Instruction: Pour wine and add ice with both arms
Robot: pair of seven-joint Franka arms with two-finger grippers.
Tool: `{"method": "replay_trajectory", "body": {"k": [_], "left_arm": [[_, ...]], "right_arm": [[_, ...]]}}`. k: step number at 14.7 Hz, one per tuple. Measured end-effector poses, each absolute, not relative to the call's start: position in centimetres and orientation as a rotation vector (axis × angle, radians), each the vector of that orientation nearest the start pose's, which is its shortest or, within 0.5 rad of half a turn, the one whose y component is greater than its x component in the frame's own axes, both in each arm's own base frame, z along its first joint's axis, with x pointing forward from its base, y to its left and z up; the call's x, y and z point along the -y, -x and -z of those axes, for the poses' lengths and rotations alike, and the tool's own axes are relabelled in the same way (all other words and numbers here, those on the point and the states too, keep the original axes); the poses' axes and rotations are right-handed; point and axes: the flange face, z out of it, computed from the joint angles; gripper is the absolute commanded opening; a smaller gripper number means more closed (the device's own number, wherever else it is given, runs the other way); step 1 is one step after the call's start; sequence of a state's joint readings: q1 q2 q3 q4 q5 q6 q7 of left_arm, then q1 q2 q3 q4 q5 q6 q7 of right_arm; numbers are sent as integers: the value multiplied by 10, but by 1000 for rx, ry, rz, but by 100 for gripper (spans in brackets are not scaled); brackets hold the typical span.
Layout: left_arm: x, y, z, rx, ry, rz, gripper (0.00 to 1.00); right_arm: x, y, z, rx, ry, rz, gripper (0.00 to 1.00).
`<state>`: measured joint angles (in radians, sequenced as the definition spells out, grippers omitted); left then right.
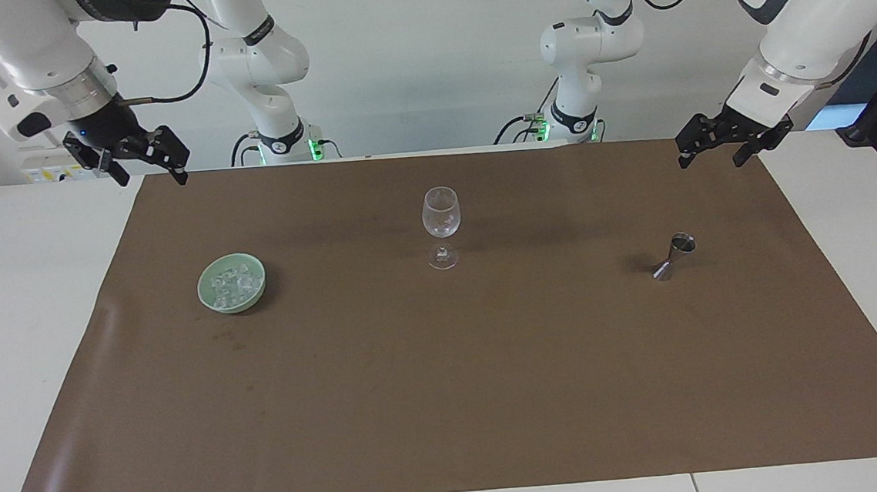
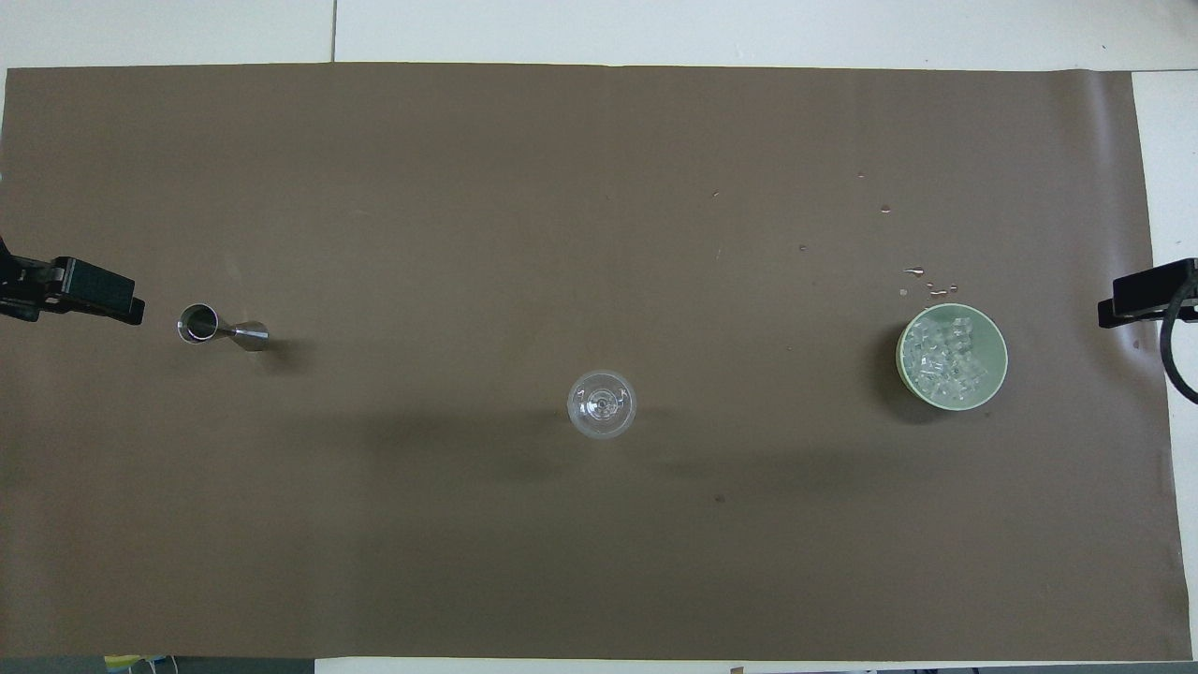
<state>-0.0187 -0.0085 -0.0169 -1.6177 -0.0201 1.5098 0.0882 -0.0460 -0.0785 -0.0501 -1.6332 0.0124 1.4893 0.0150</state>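
Both arms wait raised at the table's ends, nothing held.

Left gripper [image 1: 735,144], fingers spread, is up over the mat's [image 1: 449,399] edge; the metal jigger [image 1: 674,256] stands just below and inward of it. Right gripper [image 1: 140,157], fingers also spread, hangs at the other end, with the green bowl [image 1: 206,293] of ice [image 1: 236,284] below and inward of it. The wine glass [image 1: 442,226] stands between the two, well apart from both.

Risks, as a judgement:
- Jigger is narrow-waisted and small-footed; an off-centre pinch could tip it and spill whatever it holds (contents not readable).
- Ice cubes are slick and heaped; one could squirt from the fingers. Droplets [image 2: 927,281] beside the bowl suggest wet footing.
- Glass is tall on a thin stem; a sweeping arm or a dropped cube could knock it.
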Motion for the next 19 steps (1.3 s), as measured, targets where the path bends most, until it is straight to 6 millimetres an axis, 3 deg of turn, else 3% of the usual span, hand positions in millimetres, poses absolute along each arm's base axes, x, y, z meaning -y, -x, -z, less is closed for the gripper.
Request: {"method": "replay_trajectory", "body": {"k": [19], "left_arm": [[21,-541,-601,-195,3153,-183,100]], "right_arm": [[50,-519,-630,-172,3116,-102,100]]}}
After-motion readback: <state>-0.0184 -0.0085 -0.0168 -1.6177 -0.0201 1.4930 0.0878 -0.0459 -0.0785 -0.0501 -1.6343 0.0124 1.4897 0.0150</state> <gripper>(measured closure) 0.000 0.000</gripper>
